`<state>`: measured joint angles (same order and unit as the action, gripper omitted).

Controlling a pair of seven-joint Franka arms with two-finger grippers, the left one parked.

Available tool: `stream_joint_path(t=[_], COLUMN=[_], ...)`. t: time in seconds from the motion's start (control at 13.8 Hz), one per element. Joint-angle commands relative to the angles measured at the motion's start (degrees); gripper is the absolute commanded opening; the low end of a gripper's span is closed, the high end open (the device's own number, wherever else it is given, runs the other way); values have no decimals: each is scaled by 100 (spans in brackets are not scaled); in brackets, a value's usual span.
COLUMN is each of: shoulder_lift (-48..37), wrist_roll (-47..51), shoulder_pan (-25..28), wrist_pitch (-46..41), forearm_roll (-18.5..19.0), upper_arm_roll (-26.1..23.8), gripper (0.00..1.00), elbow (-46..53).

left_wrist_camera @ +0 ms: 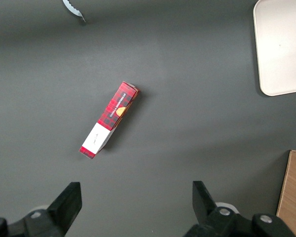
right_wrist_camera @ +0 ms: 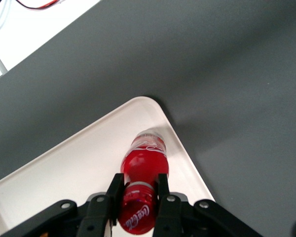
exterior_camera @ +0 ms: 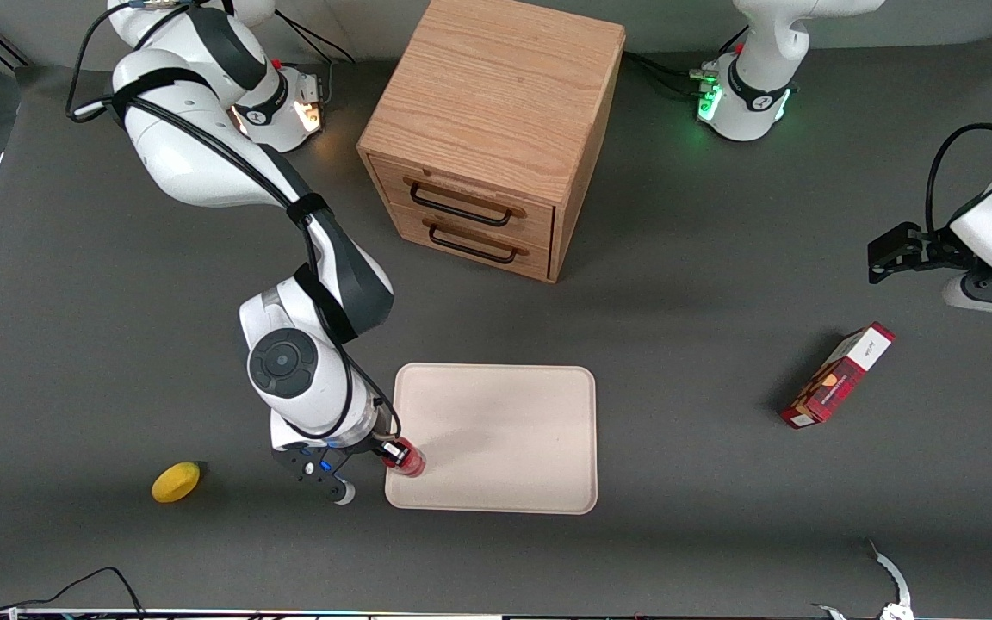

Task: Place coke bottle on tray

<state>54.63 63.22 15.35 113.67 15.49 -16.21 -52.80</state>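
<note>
Coke bottle: small, glossy red, red cap, narrow neck, white script lettering on cap and a pale band lower on the body; held over the corner of the tray nearest the front camera at the working arm's end; whether its base touches the tray cannot be told. Gripper: black fingers clamped on the bottle's neck, one on each side, just below the cap. Tray: large, flat, cream, rounded corners, low raised rim; otherwise bare. Lemon-yellow fruit: lying on the table near the front camera, toward the working arm's end, apart from the tray. Red-and-white box: plaid-patterned carton with small white print too fine to read; lying on the table toward the parked arm's end. Wooden cabinet: two drawers with dark bar handles; farther from the front camera than the tray. Table: dark grey matte surface.
</note>
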Motion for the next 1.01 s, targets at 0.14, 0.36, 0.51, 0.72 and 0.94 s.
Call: stream_joint_path(t=[0.14,0.36,0.51,0.72,0.94], shoulder_lift=[109,92,-57,-811,-2214], wrist_roll=[305,296,226,-255,-1106], shoulder_pan=[65,39,-14,-259,-681], wrist_pitch=[129,120,-28,-983,-2144], forearm_roll=[191,182,182,331,315], upper_arm_roll=[-102,-111,-128,-460,-770], gripper=[95,100,100,100,100], elbow=[165,165,165,156,-447])
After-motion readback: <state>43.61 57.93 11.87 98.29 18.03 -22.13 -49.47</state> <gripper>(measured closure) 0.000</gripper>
